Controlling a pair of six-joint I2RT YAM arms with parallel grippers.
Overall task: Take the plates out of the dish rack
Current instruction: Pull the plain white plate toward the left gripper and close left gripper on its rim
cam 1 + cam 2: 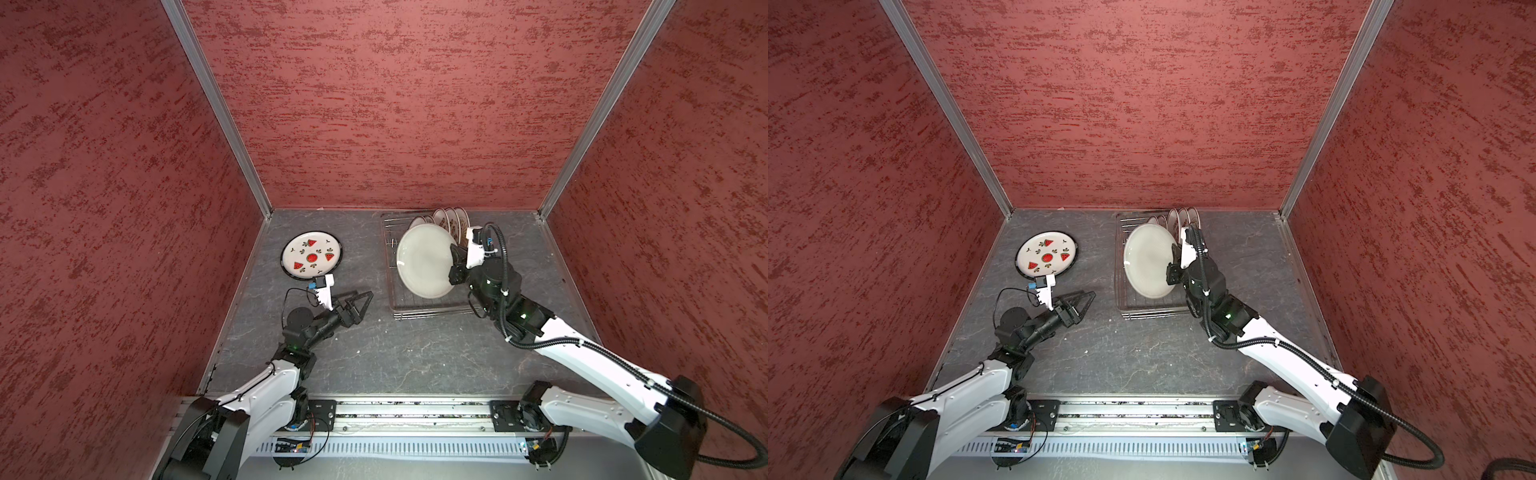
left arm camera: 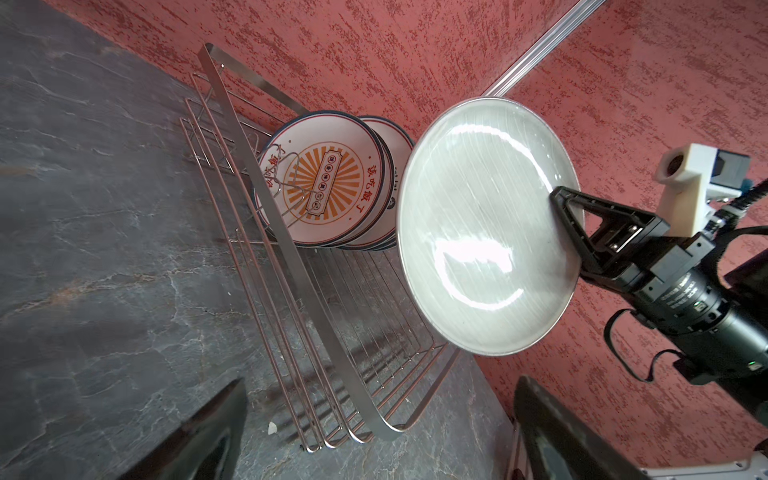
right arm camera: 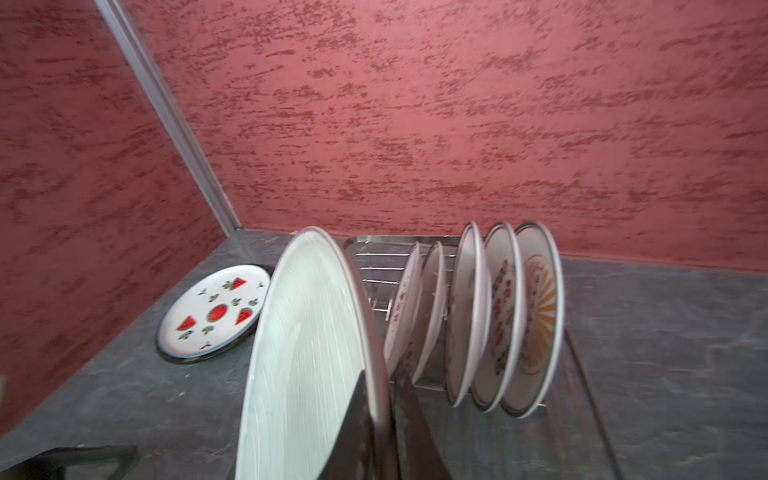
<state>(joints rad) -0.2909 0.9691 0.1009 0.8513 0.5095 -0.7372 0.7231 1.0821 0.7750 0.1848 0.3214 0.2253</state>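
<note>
1. We see the watermelon plate [image 1: 311,254] lying flat on the table [image 1: 415,353], at the left, outside the rack.
2. The left gripper [image 1: 358,303] is just beside it, jaws wide, holding nothing.
3. The grey plate [image 1: 424,266] is tilted above the dish rack [image 1: 432,311], its right rim pinched by the right gripper [image 1: 454,255].
4. We count five small plates [image 1: 446,218] upright at the rack's far end.

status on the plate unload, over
Right gripper shut on grey plate rim, plate raised over dish rack. Left gripper open, empty, beside watermelon plate flat on table. Five small plates in rack. No obstruction seen.
</note>
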